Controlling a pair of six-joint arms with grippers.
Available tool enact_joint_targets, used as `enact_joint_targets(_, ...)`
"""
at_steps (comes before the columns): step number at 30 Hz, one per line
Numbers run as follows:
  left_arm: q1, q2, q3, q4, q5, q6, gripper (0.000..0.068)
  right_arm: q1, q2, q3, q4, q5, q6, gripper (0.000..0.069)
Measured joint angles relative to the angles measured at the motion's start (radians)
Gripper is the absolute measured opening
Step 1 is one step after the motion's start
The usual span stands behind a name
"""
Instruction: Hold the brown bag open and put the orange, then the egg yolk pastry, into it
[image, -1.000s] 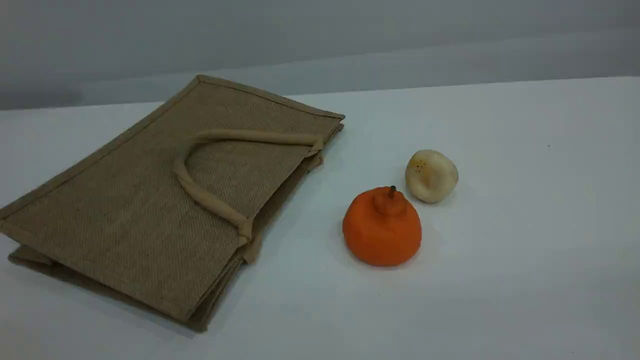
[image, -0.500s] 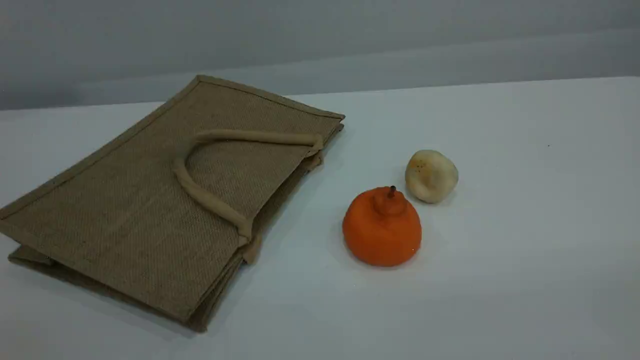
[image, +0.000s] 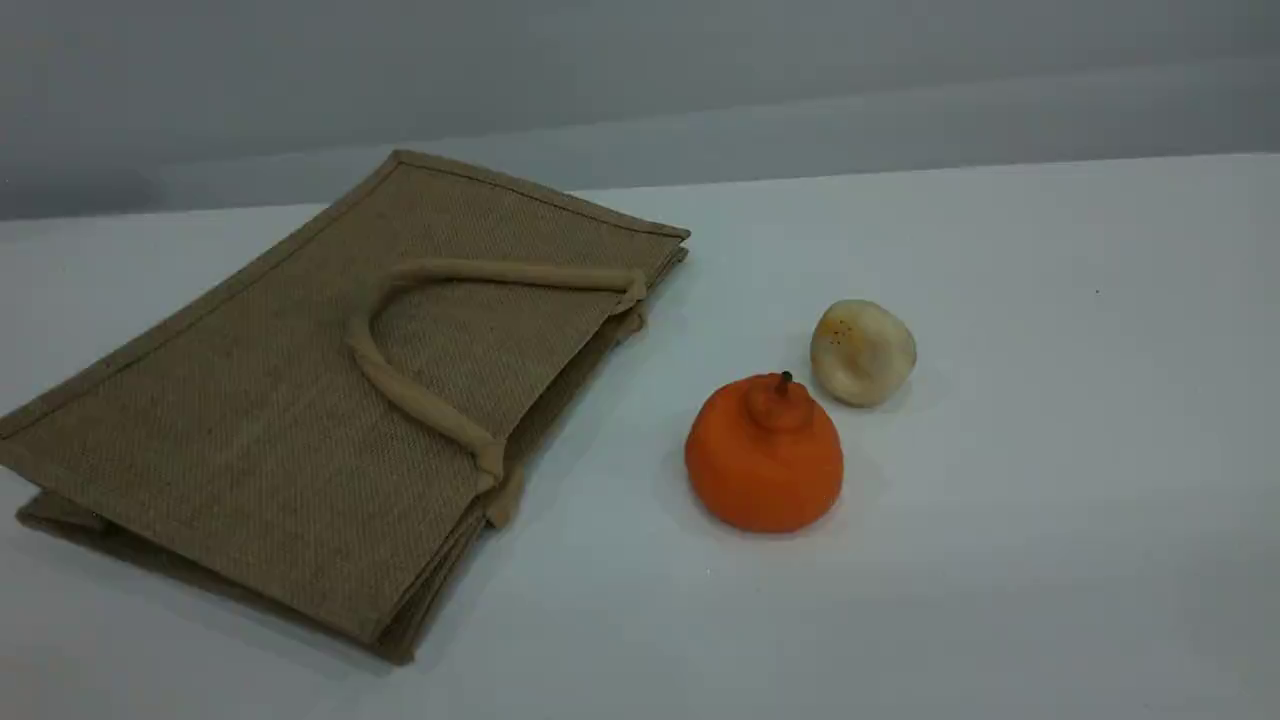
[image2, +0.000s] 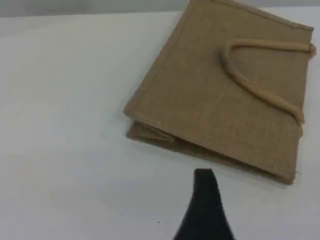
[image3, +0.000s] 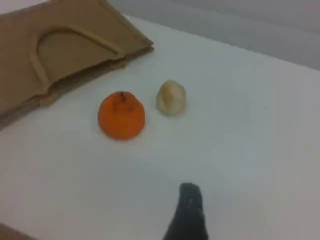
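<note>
The brown bag (image: 290, 420) lies flat and folded shut on the left of the white table, its beige handle (image: 520, 273) resting on top. To its right stands the orange (image: 765, 465), stem up, and just behind it to the right lies the egg yolk pastry (image: 862, 352). Neither arm shows in the scene view. In the left wrist view one dark fingertip (image2: 205, 200) hovers short of the brown bag (image2: 220, 95). In the right wrist view a dark fingertip (image3: 189, 210) hangs well short of the orange (image3: 121, 116) and the egg yolk pastry (image3: 171, 97). Both grippers hold nothing.
The white table (image: 1050, 450) stretches bare to the right of the foods and along its front. A grey wall (image: 700, 80) rises behind its far edge.
</note>
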Motion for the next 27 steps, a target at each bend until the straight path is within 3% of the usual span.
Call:
enact_joint_targets(7,0.0,0.032,-0.008,0.01,-0.008,-0.017,0.0493,0.0,0.0,-0.003,0.0,-0.013,0.032,0.0533)
enact_joint_targets(11,0.0,0.114,-0.057,0.026,-0.091,-0.06,0.0493,0.0,0.018,-0.038,-0.021,-0.077,0.131,0.0533)
enact_joint_targets(14,0.0,0.221,-0.12,0.034,-0.147,-0.068,0.0493,0.0,0.102,-0.1,-0.03,-0.095,0.136,0.0533)
enact_joint_targets(27,0.0,0.844,-0.47,0.025,-0.149,-0.067,0.0493,0.0,0.639,-0.473,-0.058,-0.126,0.152,0.0533)
